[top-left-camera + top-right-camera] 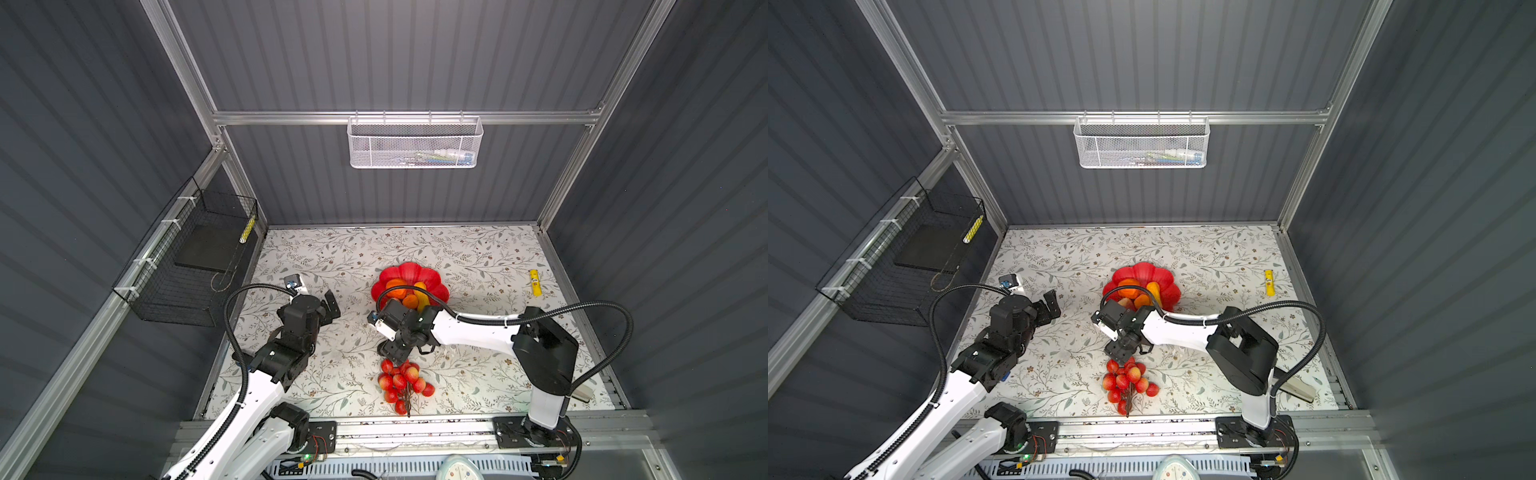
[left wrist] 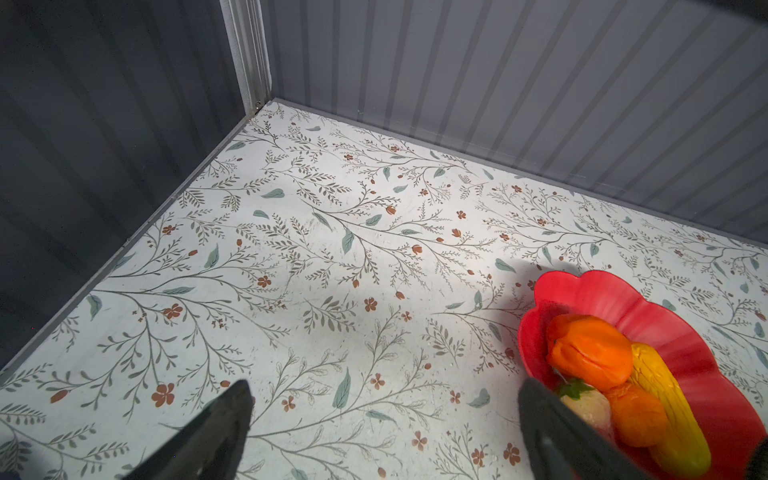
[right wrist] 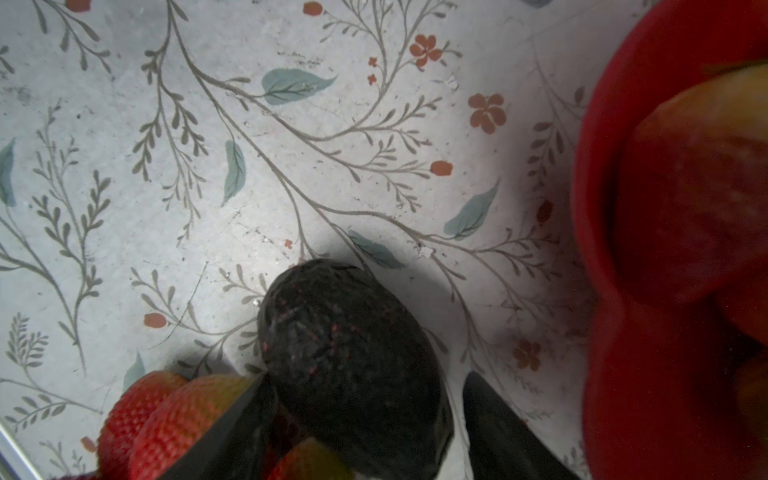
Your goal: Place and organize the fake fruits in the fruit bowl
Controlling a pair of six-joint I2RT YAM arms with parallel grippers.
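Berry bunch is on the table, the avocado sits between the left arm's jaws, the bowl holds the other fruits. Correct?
Wrong arm: the avocado sits between the jaws of the right gripper, as the right wrist view shows. The left gripper hangs open, holding nothing. The rest stands.

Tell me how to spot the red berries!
Start at the flowery table and find the red flower-shaped fruit bowl in its middle. Come toward the front edge to the bunch of red berries lying outside the bowl. It is the only cluster of small round balls on a dark stem.
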